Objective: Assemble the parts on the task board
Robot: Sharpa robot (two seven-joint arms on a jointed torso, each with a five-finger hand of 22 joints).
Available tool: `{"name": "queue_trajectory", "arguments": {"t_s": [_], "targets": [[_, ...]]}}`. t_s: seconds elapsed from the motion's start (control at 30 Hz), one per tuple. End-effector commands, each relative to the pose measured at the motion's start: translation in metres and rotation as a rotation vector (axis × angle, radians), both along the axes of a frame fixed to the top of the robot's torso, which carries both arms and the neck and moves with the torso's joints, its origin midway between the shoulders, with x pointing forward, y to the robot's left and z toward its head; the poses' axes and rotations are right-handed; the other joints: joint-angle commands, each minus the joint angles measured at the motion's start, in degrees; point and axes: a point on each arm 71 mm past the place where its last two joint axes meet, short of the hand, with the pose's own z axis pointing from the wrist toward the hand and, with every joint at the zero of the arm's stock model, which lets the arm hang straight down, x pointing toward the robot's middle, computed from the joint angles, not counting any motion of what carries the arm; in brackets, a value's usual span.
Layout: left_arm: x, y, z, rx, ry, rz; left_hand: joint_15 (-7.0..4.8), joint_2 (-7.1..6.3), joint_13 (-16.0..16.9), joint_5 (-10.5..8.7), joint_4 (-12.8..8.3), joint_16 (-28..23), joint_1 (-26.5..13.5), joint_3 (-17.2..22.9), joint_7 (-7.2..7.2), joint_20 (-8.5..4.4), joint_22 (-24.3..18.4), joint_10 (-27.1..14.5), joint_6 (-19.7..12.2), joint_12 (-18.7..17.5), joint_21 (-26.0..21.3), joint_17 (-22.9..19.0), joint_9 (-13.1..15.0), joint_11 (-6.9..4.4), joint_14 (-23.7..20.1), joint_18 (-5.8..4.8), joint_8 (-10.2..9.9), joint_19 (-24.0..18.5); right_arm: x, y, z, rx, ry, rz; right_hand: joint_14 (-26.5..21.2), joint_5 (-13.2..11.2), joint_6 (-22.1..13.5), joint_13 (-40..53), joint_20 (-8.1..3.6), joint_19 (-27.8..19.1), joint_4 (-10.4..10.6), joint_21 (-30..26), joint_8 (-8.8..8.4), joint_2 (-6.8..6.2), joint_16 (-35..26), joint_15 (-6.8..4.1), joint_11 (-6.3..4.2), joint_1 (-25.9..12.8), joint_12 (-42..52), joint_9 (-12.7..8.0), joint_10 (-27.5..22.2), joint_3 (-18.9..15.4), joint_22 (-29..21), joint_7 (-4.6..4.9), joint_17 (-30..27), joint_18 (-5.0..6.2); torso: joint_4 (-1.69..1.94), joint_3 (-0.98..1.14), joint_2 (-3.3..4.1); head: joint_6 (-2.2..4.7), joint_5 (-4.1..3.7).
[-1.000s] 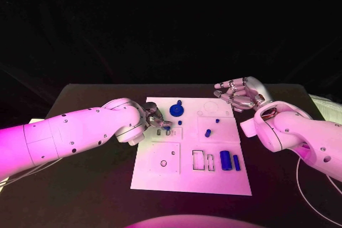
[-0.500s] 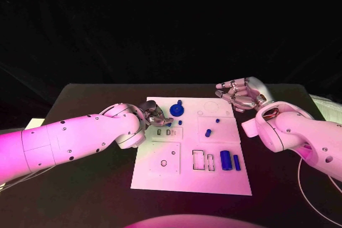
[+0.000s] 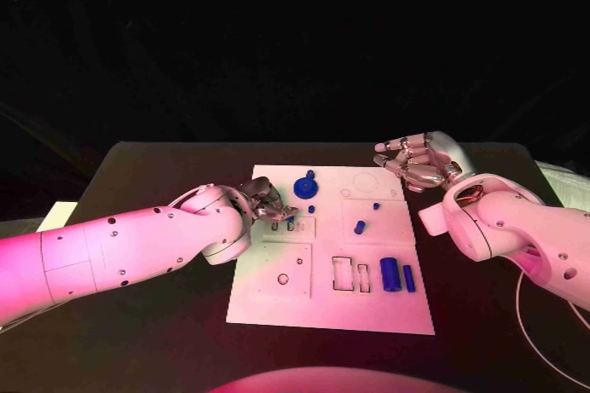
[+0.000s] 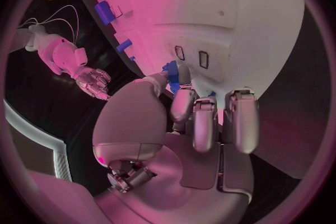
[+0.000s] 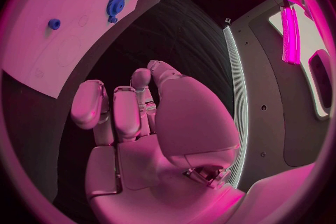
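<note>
I see the white task board (image 3: 277, 303) lying flat in the middle of the black bench (image 3: 147, 333). My left robot hand (image 3: 266, 202) sits over the board's left edge, pinching a small blue part (image 4: 171, 71) between thumb and fingertips beside two small rectangular slots (image 3: 281, 227). A blue gear (image 3: 303, 187) lies near the board's far edge, and a blue cylinder (image 3: 389, 274) lies near its right side. My right robot hand (image 3: 416, 164) hovers off the board's far right corner, fingers curled inward, holding nothing.
</note>
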Motion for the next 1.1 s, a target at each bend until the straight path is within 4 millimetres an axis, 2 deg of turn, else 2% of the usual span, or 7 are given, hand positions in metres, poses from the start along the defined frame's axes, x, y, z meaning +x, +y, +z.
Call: {"name": "queue_trajectory", "arguments": {"t_s": [0.03,0.53,0.67,1.1], "targets": [[-0.001,-0.002,-0.001,0.027,-0.042,-0.006,0.06,-0.53,0.1,-0.31,-8.0,0.2,0.3,8.1,-0.42,0.08,10.6,0.4,0.2,0.3,0.2,15.1,0.0,0.01,6.0,-0.83,0.3,3.4,0.000,0.001,-0.001,-0.002,0.000,0.018,1.1,0.1,-0.2,-0.1,0.07,-0.2,0.1,-0.3,0.03,-0.23,-0.3,0.32,0.09,-0.5,0.0,0.0,-0.2,0.3,-0.1,0.02,0.0,0.41,-0.09,0.01,0.02,0.05,0.05],[-0.002,-0.003,-0.011,0.063,-0.008,-0.009,0.03,-1.18,0.1,-0.56,-8.1,0.2,-0.1,7.8,-0.53,0.08,10.8,0.6,0.4,0.5,0.4,15.1,0.0,-0.06,6.0,-0.89,0.5,3.5,-0.001,0.001,-0.001,-0.002,0.001,0.018,1.1,0.1,-0.2,-0.1,0.08,-0.3,0.2,-0.4,0.03,-0.20,-0.3,0.34,0.10,-0.7,-0.1,0.0,-0.3,0.3,-0.1,0.02,0.0,0.41,-0.16,0.02,0.09,0.00,-0.10],[-0.003,-0.003,-0.012,0.075,0.006,-0.009,0.01,-1.50,0.7,-0.67,-8.2,0.2,-0.3,7.5,-0.62,0.07,10.9,0.8,0.6,1.0,0.6,15.1,0.0,-0.11,6.0,-0.93,0.6,3.6,-0.001,0.000,-0.001,-0.003,0.002,0.016,1.1,0.1,-0.2,-0.1,0.08,-0.3,0.2,-0.4,0.03,-0.20,-0.3,0.34,0.10,-0.7,-0.1,0.0,-0.3,0.3,-0.1,0.02,0.0,0.41,-0.05,0.00,0.10,-0.11,-0.25],[-0.005,-0.003,-0.014,0.104,0.048,-0.023,-0.26,-4.07,1.3,-0.77,-8.8,0.2,-1.3,4.4,-1.11,-0.09,11.2,1.2,1.6,1.7,0.8,15.1,-0.5,-0.46,6.0,-1.00,0.6,3.7,-0.001,0.000,-0.001,-0.003,0.003,0.017,1.1,0.1,-0.2,-0.1,0.08,-0.3,0.2,-0.4,0.03,-0.20,-0.3,0.34,0.10,-0.7,-0.1,0.0,-0.3,0.3,-0.1,0.02,0.0,0.41,-0.09,0.00,0.08,-0.29,-0.28]]}}
